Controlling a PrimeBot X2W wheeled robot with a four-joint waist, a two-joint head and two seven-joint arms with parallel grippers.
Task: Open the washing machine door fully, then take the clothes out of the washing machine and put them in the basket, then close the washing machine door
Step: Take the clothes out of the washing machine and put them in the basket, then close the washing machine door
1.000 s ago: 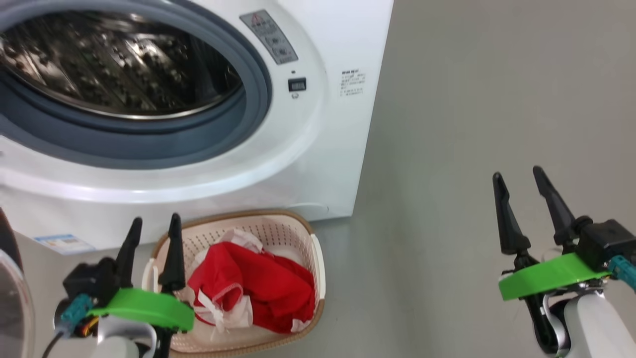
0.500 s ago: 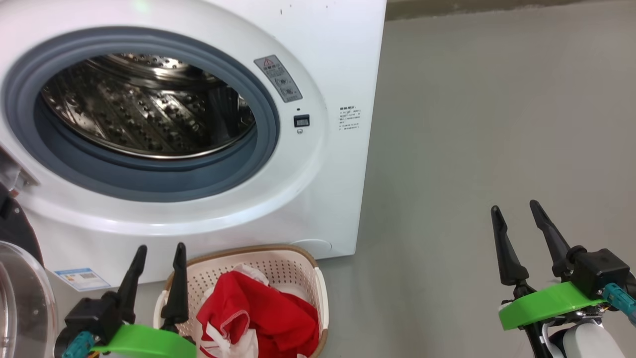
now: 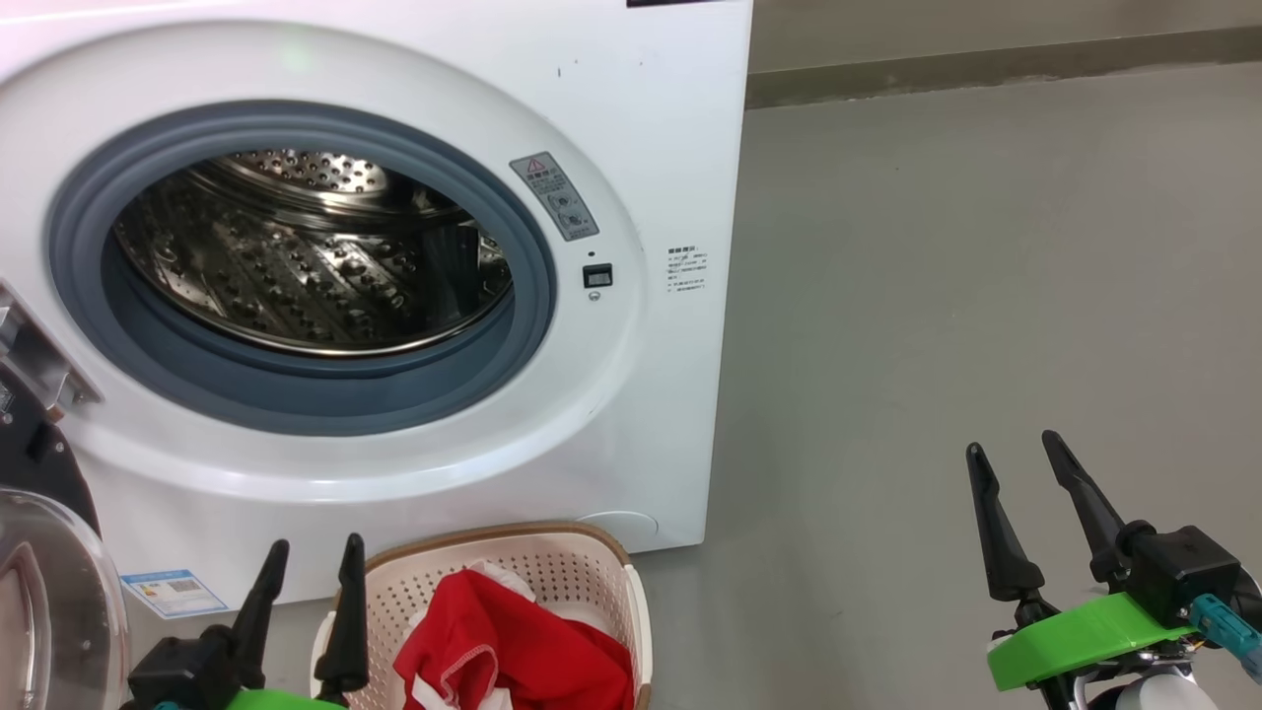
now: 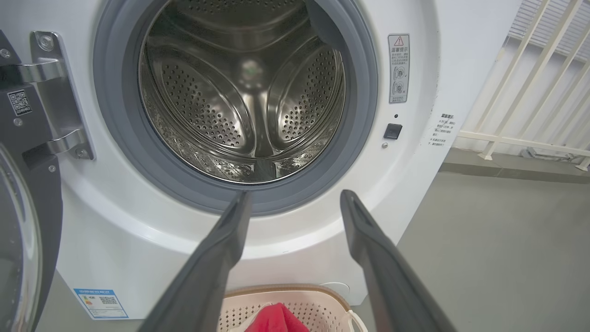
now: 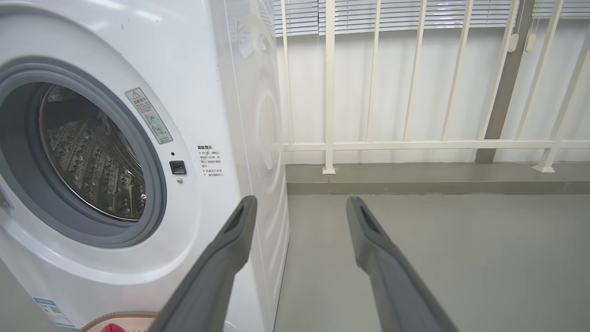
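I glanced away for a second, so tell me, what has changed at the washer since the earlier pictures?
The head camera tilted up, so the whole scene slid down the picture; no thing itself moved. Nothing was gripped or released. The left gripper and right gripper stay open and empty, the clothes stay in the basket, and the washing machine door stays open.

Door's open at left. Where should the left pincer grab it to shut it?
Probably the black rim of the washing machine door, far from the hinge, left pincer coming from the left: the glass bowl bulges too wide to pinch.
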